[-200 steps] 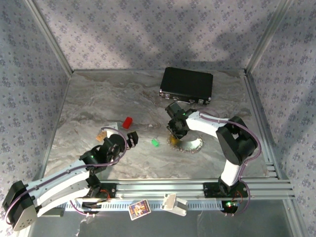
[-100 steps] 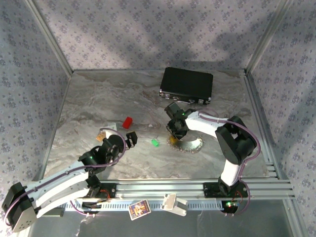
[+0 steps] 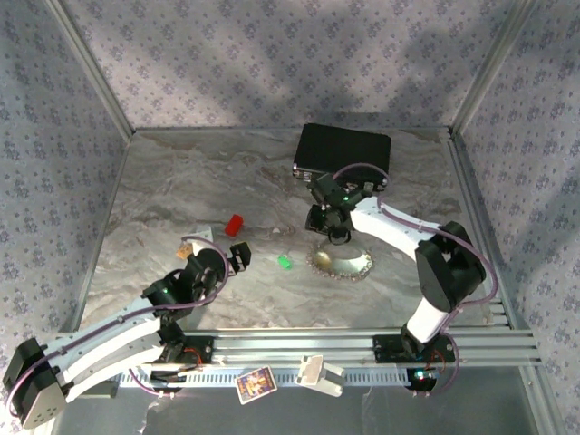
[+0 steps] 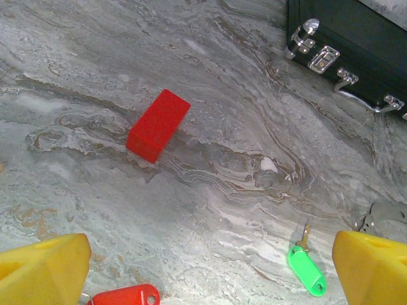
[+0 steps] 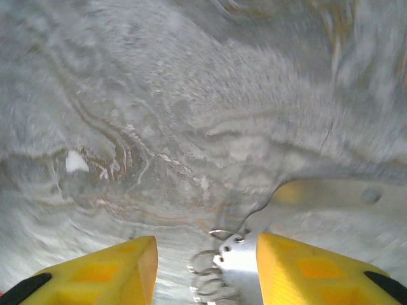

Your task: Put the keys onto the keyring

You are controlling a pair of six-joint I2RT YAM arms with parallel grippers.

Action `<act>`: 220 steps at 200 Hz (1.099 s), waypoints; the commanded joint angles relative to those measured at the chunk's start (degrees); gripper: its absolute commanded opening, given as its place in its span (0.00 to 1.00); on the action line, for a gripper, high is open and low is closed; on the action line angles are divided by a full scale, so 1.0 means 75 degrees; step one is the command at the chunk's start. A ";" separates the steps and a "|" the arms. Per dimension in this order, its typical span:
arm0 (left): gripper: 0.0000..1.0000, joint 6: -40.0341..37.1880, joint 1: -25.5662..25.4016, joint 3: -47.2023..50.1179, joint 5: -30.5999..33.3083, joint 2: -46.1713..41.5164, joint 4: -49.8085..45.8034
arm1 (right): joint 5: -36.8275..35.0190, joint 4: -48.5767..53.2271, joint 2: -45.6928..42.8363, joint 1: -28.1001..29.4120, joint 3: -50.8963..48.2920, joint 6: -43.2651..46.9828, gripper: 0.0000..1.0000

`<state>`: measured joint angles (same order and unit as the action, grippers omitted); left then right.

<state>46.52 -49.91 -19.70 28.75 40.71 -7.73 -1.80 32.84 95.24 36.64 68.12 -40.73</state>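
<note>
We counted two keys, one keyring (image 3: pixel 349 265), one red block (image 3: pixel 235 223) and one black case (image 3: pixel 344 152) on the desk (image 3: pixel 181 181).

1. Green key (image 4: pixel 306 272): it lay flat near the desk's middle, between the two claws. Its long axis ran from the plastic head to the short shaft, and the shaft pointed toward the black case at the far edge.
2. Red key (image 4: pixel 127 295): only its head showed, at the bottom of the left wrist view, with its long axis crosswise between the fingers (image 4: pixel 41 270). We could not tell where its shaft pointed.
3. Keyring: it lay flat right of the desk's middle, in the near half, with its long axis parallel to the near edge.

Left claw (image 3: pixel 237 256): the fingers were wide apart and gripped nothing, well above the desk left of the green key.

Right claw (image 5: pixel 206 254): the fingers were apart over the keyring's far rim, with silvery coils and a metal tab between them. The view was blurred, and we could not tell whether either finger touched them.
</note>
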 commanded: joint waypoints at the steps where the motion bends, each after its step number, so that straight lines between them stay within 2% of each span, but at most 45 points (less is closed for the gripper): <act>1: 0.97 -0.0143 -0.0033 0.0044 -0.0018 0.0060 0.0215 | -0.0253 0.1028 0.0013 -0.0037 0.0108 0.3577 0.46; 39: 0.97 -0.0131 -0.0025 -0.0128 -0.0137 0.0254 0.0094 | 0.0814 0.1365 0.0700 -0.0186 0.0354 0.4856 0.46; 92: 0.96 -0.0024 -0.0033 -0.0174 -0.0202 0.0278 0.0016 | 0.0592 0.1214 0.1362 -0.0199 0.0770 0.5232 0.46; 136: 0.96 0.0011 -0.0029 -0.0186 -0.0259 0.0354 0.0069 | 0.0967 0.1237 0.1889 -0.0131 0.1157 0.5649 0.46; 176: 0.96 0.0055 -0.0028 -0.0177 -0.0282 0.0373 0.0069 | 0.0932 0.1270 0.2110 -0.0147 0.1147 0.5850 0.40; 220: 0.96 0.0084 -0.0033 -0.0156 -0.0256 0.0402 0.0121 | 0.1381 0.1248 0.2132 -0.0125 0.1082 0.5975 0.36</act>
<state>46.61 -49.91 -19.59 27.22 43.31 -7.49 5.82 40.75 110.67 35.51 75.59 2.22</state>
